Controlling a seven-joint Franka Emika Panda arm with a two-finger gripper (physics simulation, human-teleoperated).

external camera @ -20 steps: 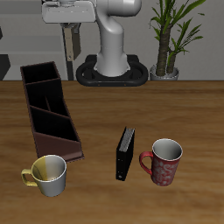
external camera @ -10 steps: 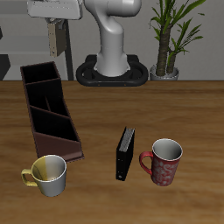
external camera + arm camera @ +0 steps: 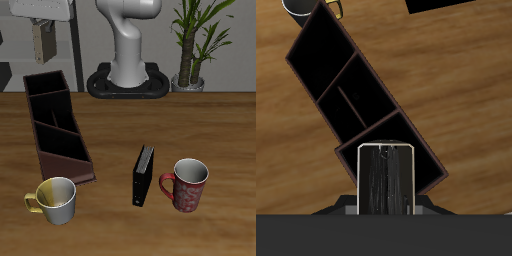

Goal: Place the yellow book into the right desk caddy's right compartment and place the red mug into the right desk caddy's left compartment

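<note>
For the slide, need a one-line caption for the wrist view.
Tool holding a slim book above the dark three-section desk caddy on the wooden table.

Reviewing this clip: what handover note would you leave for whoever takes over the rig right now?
End effector: shut on the yellow book, held high above the back end of the right desk caddy.
Red mug: upright, away from the caddy, not gripped.
Done: book picked up.
Left: lower the book into its section of the caddy, then fetch the mug and set it in the opposite end section.
</note>
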